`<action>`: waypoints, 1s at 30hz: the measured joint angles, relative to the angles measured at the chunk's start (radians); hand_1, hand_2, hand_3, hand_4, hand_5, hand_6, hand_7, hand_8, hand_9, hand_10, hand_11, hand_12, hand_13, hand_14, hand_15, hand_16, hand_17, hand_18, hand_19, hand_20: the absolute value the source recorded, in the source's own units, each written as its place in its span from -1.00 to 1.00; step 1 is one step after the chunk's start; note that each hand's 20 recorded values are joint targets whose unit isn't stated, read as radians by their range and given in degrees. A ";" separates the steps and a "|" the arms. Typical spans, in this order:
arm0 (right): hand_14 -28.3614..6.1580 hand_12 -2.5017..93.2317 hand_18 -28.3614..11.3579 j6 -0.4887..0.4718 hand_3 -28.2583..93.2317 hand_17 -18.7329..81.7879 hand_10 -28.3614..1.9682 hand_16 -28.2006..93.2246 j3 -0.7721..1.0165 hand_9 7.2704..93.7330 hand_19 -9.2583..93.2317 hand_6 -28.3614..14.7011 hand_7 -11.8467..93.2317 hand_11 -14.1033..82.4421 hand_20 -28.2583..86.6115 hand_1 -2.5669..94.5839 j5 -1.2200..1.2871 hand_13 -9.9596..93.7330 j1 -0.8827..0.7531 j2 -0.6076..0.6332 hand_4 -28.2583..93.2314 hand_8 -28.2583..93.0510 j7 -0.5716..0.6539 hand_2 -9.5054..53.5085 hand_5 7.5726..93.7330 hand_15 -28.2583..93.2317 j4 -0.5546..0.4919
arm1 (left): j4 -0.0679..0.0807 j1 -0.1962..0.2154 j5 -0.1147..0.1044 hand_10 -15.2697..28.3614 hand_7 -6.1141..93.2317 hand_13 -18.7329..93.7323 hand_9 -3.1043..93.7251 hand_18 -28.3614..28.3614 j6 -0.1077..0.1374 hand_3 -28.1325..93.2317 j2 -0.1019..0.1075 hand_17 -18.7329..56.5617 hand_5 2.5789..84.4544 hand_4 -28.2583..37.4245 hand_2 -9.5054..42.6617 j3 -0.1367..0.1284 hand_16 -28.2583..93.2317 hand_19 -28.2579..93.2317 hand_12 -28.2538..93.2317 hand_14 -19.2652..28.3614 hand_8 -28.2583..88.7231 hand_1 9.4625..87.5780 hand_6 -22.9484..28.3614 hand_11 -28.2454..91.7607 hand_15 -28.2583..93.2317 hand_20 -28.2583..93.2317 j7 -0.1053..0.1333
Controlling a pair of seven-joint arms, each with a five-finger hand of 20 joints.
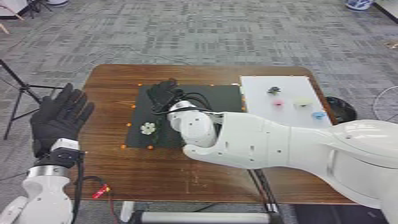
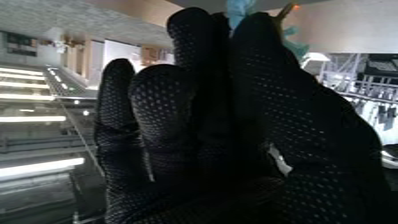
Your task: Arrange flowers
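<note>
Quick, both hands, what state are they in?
Left hand: open, empty.
Right hand: pale blue thing against it; whether gripped, cannot tell.

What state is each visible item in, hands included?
Left hand: open, empty, raised
Right hand: over the black mat's far-left part
Black mat: flat, partly covered
White flower: open bloom, on the mat
Teal piece: partly hidden behind the right hand
White sheet: flat
Pink item, blue item: resting on the sheet
</note>
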 measured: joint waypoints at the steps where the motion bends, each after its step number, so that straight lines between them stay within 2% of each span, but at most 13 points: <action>1: 0.08 -0.12 -0.65 0.000 0.57 -0.02 0.32 0.03 0.000 0.67 0.59 0.22 -0.22 -0.49 0.08 0.21 0.000 0.52 -0.001 0.000 -0.96 -0.48 0.004 -1.00 0.41 0.60 -0.001 | 0.000 0.001 -0.001 0.34 -0.75 -0.30 -0.34 0.45 -0.001 0.60 0.000 -0.64 -0.13 -1.00 -0.04 0.000 -0.62 -0.01 -0.41 0.29 -0.65 -0.53 0.24 -0.25 -0.28 -0.41 0.000; 23: 0.06 -0.24 -0.67 0.000 0.59 -0.04 0.23 0.01 0.027 0.56 0.60 0.20 -0.35 -0.43 0.05 0.16 0.036 0.50 -0.032 0.002 -0.97 -0.52 0.041 -1.00 0.32 0.60 -0.002 | 0.000 -0.003 -0.011 0.34 -0.75 -0.30 -0.34 0.46 0.006 0.60 0.000 -0.65 -0.13 -1.00 -0.03 -0.002 -0.62 0.00 -0.41 0.31 -0.65 -0.54 0.24 -0.24 -0.26 -0.41 -0.001; 27: 0.06 -0.41 -0.67 -0.001 0.66 -0.05 0.11 0.01 0.031 0.42 0.60 0.21 -0.36 -0.34 0.04 0.11 0.039 0.49 -0.038 0.004 -0.97 -0.59 0.040 -1.00 0.27 0.61 -0.003 | 0.000 -0.002 -0.013 0.34 -0.75 -0.30 -0.34 0.46 0.007 0.60 0.000 -0.65 -0.13 -1.00 -0.03 -0.003 -0.62 0.00 -0.41 0.31 -0.65 -0.54 0.24 -0.24 -0.26 -0.41 -0.001; 30: 0.05 -0.54 -0.67 -0.001 0.71 -0.06 -0.01 0.01 0.042 0.27 0.60 0.18 -0.37 -0.27 0.03 0.06 0.039 0.45 -0.046 0.007 -0.95 -0.72 0.039 -1.00 0.19 0.62 -0.005 | 0.000 0.001 -0.014 0.34 -0.75 -0.30 -0.34 0.46 0.007 0.59 0.000 -0.65 -0.13 -1.00 -0.02 -0.004 -0.62 0.00 -0.41 0.31 -0.65 -0.55 0.24 -0.24 -0.26 -0.41 -0.001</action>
